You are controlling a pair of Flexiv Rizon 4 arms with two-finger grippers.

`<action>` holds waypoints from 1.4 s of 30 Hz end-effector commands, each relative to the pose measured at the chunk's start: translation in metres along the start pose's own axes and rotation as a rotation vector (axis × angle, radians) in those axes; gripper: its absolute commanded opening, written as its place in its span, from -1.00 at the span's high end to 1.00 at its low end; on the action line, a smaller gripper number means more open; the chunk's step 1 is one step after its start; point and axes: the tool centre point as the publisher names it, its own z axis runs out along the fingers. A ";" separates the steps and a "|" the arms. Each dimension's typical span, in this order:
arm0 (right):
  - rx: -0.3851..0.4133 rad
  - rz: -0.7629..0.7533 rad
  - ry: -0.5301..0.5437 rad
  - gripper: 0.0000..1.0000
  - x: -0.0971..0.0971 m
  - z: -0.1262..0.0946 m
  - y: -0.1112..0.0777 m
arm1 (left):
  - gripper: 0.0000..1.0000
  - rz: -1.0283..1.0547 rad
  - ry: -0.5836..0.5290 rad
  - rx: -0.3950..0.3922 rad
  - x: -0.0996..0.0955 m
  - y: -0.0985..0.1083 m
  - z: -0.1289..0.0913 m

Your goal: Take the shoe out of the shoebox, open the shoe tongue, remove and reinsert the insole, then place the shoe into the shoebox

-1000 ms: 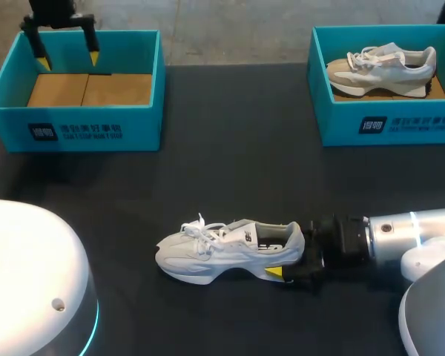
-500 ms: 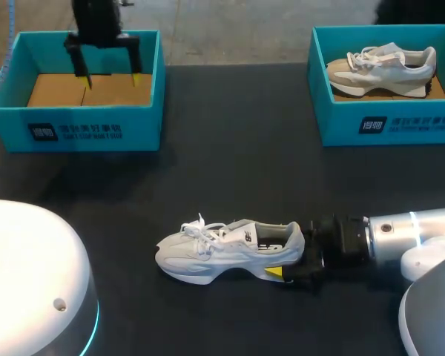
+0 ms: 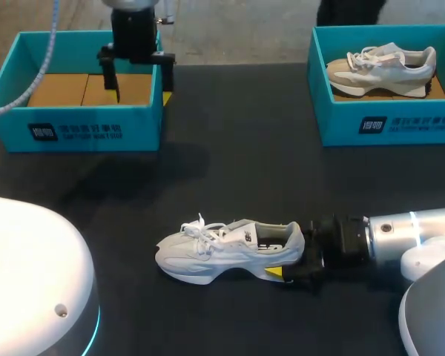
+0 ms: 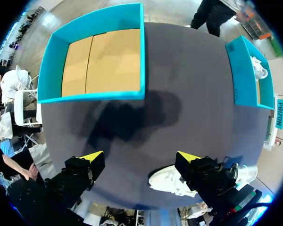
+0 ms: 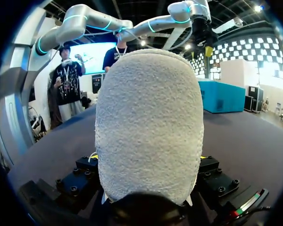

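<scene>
Bench [image 3: 230,148]: dark, carrying two teal shoeboxes at the far side, well apart.

Left shoebox [image 3: 74,133]: no shoe inside; only the brown cardboard floor is seen.

Right shoebox [image 3: 389,126]: a beige-grey sneaker [image 3: 382,67] lies inside and is not touched by either arm.

White sneaker [image 3: 226,248]: the task's thing. It is out of its box and stands on its sole near the front middle of the bench, toe toward the left arm's side, laces tied. The tongue is not yet opened.

Right gripper [image 3: 289,263]: set low at the heel. In the right wrist view the heel fills the space between the fingers and is pinched from both sides.

Left gripper [image 3: 142,93]: held high over the right wall of the left shoebox. Fingers are spread wide with nothing between them, as the left wrist view confirms.

Change over the last second: the left gripper has been carried from above the far left corner of the left shoebox across to its right wall. Sneaker and right gripper are unmoved.

Judgement: the take-out step is done. The heel is being steadied, and the left arm is probably being brought over for the tongue. The sneaker is still well apart from the left gripper.
</scene>
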 end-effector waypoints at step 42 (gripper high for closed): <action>0.003 0.000 -0.001 1.00 0.000 0.001 0.001 | -1.00 -0.023 0.072 -0.061 0.136 0.147 0.044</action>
